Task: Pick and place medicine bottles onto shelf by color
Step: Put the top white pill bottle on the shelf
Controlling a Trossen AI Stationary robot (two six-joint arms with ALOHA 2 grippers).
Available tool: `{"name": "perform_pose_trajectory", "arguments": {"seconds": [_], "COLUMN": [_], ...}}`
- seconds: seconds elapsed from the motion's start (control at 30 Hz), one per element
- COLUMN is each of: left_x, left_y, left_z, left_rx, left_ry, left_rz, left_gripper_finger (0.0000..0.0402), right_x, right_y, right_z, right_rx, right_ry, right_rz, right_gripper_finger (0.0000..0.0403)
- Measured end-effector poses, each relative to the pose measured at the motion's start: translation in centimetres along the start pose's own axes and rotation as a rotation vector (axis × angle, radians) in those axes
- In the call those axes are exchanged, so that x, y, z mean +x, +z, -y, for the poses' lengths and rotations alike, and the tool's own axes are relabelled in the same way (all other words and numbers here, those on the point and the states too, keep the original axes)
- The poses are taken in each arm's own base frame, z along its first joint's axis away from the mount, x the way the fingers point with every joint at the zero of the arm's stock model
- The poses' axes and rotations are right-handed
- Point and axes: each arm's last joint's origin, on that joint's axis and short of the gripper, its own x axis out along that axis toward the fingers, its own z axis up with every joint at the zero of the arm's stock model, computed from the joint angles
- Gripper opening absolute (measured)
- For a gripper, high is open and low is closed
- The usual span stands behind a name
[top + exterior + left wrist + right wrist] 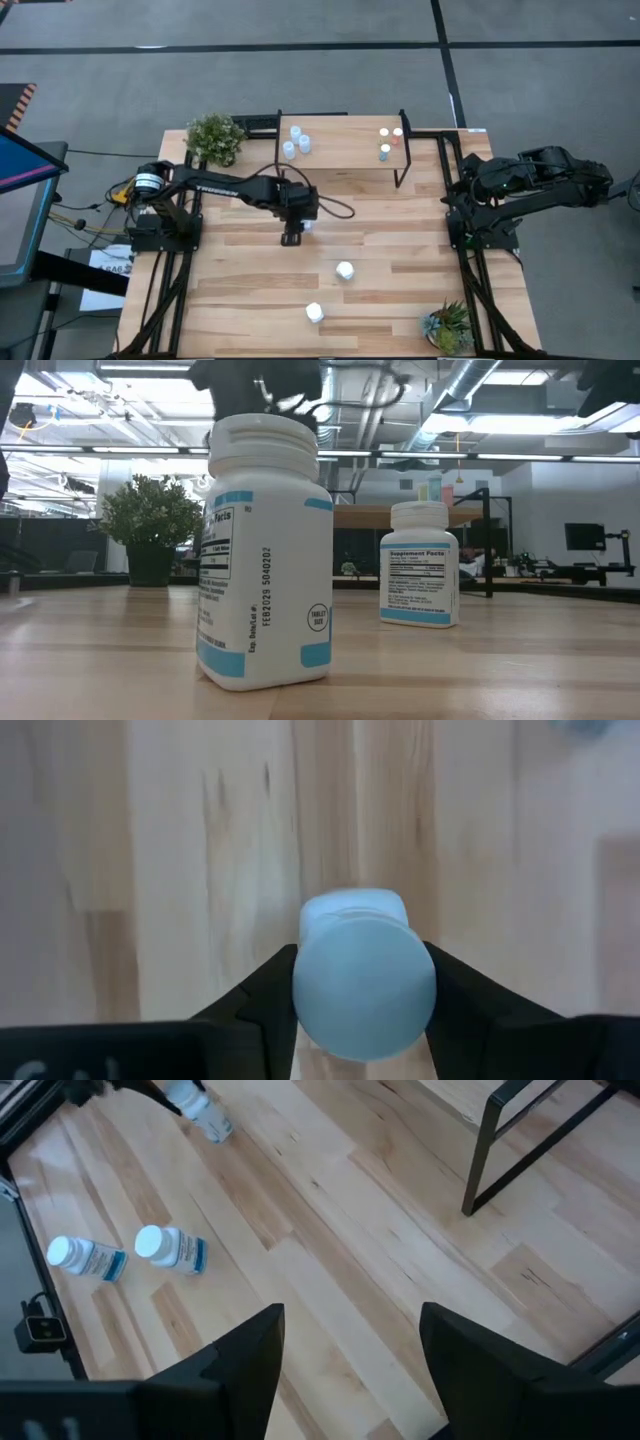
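Observation:
My left gripper stands near the table's middle, in front of the shelf, shut on a small pale-blue medicine bottle. The right wrist view shows that bottle tilted under the dark fingers. Three more pale-blue bottles stand on the shelf's left part, and three small yellowish, reddish and teal ones on its right part. Two white bottles stand upright on the tabletop. My right gripper waits open at the table's right edge. My left gripper pinches the pale-blue bottle between its two fingers, one on either side just below the round cap. The fingers come from above, pointing steeply down. Whether the bottle's base is on the table, I cannot tell.
A potted plant stands at the far left corner and another at the near right corner. In the low view the two white bottles stand in front of the shelf's black legs.

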Motion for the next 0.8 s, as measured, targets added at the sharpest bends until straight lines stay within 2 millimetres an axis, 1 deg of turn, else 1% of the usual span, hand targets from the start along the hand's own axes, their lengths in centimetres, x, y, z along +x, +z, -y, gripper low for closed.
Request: {"name": "perform_pose_trajectory", "arguments": {"seconds": [0.1,0.2,0.33,0.43,0.53,0.63,0.8], "left_x": [-2.0,-5.0,-9.3,-12.4,-14.7,-16.2,-16.8], "left_y": [1.6,3.8,6.3,7.5,7.9,7.7,7.3], "left_z": [-0.5,-1.1,-2.3,-3.5,-5.4,-7.7,-11.6], "left_rx": [-0.044,-0.056,-0.056,-0.036,-0.061,-0.081,-0.134], "left_ry": [-0.019,-0.001,0.110,0.166,0.206,0.254,0.312], "left_rz": [0.044,0.125,0.252,0.343,0.398,0.430,0.423], "left_gripper_finger": [0.0140,0.0140,0.0140,0.0140,0.0140,0.0140,0.0140], "right_x": [0.0,0.0,0.0,0.0,0.0,0.0,0.0], "right_y": [0.0,0.0,0.0,0.0,0.0,0.0,0.0], "right_z": [0.0,0.0,0.0,0.0,0.0,0.0,0.0], "right_rx": [0.030,0.045,0.051,0.069,0.095,0.096,0.117], "right_ry": [0.000,-0.004,-0.004,-0.004,-0.004,-0.004,-0.003], "right_rz": [0.000,-0.004,-0.004,-0.004,-0.003,-0.003,-0.003], "right_gripper_finger": [0.0255,0.0255,0.0255,0.0255,0.0255,0.0255,0.0255]}}
